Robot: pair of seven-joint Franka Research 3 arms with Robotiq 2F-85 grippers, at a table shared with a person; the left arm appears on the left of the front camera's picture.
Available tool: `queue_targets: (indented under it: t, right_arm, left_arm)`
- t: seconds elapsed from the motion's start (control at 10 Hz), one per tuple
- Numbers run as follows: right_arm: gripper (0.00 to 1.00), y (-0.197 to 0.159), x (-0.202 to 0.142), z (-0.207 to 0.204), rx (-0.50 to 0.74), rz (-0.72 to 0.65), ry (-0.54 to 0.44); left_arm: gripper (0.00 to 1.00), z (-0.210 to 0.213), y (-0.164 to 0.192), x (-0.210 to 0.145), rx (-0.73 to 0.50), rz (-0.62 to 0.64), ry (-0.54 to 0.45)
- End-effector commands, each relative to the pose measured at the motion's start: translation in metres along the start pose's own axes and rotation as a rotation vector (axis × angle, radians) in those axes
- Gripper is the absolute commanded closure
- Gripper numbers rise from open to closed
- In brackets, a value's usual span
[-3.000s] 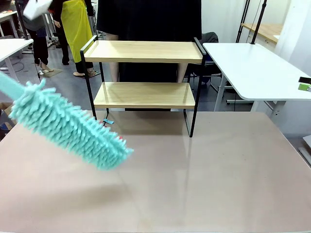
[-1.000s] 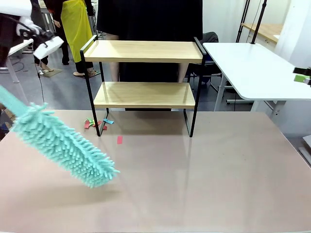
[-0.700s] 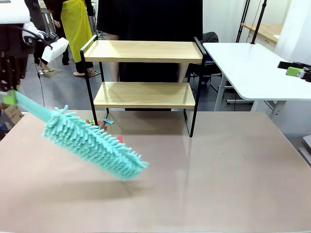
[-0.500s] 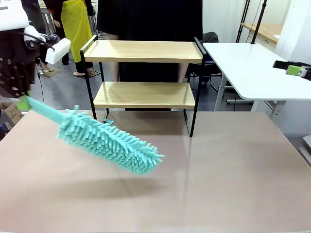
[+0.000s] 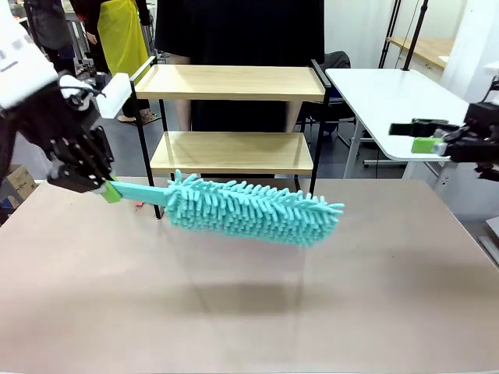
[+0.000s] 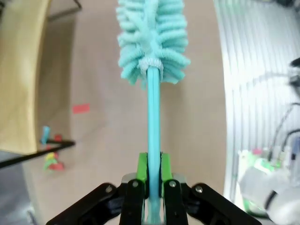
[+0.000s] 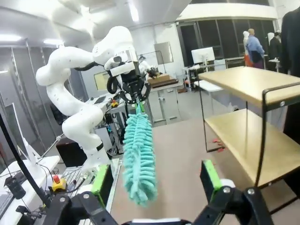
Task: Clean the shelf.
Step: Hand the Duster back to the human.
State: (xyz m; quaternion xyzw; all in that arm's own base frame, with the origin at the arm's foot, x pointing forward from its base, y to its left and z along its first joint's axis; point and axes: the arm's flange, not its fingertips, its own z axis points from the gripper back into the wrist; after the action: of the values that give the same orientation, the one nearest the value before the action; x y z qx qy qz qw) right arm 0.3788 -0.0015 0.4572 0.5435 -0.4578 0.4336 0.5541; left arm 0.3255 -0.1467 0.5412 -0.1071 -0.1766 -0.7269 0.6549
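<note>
Over the near part of the beige table, a teal fluffy duster hanging level above the surface, clear of it, head pointing toward the robot's right, shadow cast underneath. At the picture's left, left tool pressed together on the duster's flat handle, green pads pinching it on both sides, as seen close up in the left wrist view. At the right edge, right tool held up high above the table, fingers spread wide, nothing between them; same spread seen in its own wrist view. Behind the duster, small coloured scraps lying on the table by a black leg. Farther back, at the table's far side, the shelf standing upright on four thin black legs, both light wooden boards bare. Beyond it, a person in dark clothes standing just behind the rack.
</note>
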Motion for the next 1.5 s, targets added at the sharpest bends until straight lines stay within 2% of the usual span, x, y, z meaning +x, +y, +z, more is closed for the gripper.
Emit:
queue_targets:
  t: [0.0,0.2,0.4,0.6,0.7,0.8,1.1,1.3,1.4]
  right_arm:
    - [0.0,0.001,-0.004,-0.016,-0.023,0.042,0.018]
    - [0.0,-0.005,-0.008,-0.022,-0.024,0.033,0.039]
    - [0.0,-0.01,-0.009,-0.019,-0.026,0.019,0.028]
    - [0.0,-0.013,-0.008,-0.01,-0.024,0.057,0.01]
    - [0.0,-0.007,-0.012,-0.016,-0.02,0.012,0.036]
    - [0.0,-0.007,-0.012,-0.016,-0.02,0.012,0.036]
    - [0.0,-0.008,-0.014,-0.014,-0.023,0.015,0.031]
    - [0.0,0.013,-0.023,-0.047,-0.144,0.122,0.144]
    - [0.0,0.017,-0.027,-0.056,-0.159,0.137,0.135]
  left_arm:
    - [0.87,-0.022,0.005,-0.01,0.017,-0.085,-0.142]
    - [0.87,-0.035,0.006,-0.022,0.069,-0.137,-0.166]
    - [0.87,-0.053,0.004,-0.036,0.049,-0.149,-0.182]
    - [0.87,-0.06,0.003,-0.046,0.058,-0.1,-0.212]
    - [0.87,-0.057,0.002,-0.047,0.063,-0.107,-0.232]
    - [0.87,-0.054,0.004,-0.038,0.04,-0.109,-0.166]
    - [0.87,-0.054,0.004,-0.038,0.04,-0.109,-0.166]
    - [0.87,-0.054,0.004,-0.038,0.04,-0.109,-0.166]
    - [0.87,-0.054,0.004,-0.038,0.04,-0.109,-0.166]
